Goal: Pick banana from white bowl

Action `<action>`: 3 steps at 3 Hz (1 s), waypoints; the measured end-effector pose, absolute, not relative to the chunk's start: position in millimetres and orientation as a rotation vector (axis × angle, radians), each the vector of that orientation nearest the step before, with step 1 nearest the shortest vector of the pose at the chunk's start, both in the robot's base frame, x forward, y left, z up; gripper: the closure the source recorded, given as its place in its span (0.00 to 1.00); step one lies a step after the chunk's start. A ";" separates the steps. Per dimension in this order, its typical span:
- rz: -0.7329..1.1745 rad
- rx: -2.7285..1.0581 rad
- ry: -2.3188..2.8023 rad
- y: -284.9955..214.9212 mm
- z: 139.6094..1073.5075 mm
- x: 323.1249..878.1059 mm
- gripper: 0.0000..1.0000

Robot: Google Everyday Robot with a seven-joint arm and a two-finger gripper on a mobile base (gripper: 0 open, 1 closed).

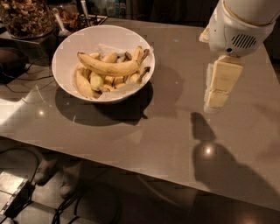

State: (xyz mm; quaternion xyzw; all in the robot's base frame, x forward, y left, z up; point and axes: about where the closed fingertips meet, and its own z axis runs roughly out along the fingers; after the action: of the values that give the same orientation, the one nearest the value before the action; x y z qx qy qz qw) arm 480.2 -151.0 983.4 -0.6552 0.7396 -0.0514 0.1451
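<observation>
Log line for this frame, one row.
phase: pre-grasp | gripper: over table, image-right of white bowl, not touching it | banana: atop shorter bananas in bowl, untouched

Your arm (253, 6) enters from the upper right. Its white wrist (238, 35) points down, and your cream claw (217, 97) hangs beneath it, above the right side of the tabletop (144, 131).

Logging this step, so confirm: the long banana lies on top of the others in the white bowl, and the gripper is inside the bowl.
Wrong on the gripper: the camera view shows it above the table, apart from the white bowl; the long banana does lie on top.
</observation>
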 end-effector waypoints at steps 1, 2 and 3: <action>-0.135 -1.875 2.104 -142.2 983.2 487.6 0.00; -0.147 -1.920 2.068 -114.7 982.8 511.7 0.00; -0.186 -2.012 2.019 -79.7 981.4 539.6 0.00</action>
State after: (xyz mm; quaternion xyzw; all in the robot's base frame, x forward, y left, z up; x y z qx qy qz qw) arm 539.6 -79.7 981.4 -0.6972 0.6996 -0.0646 0.1420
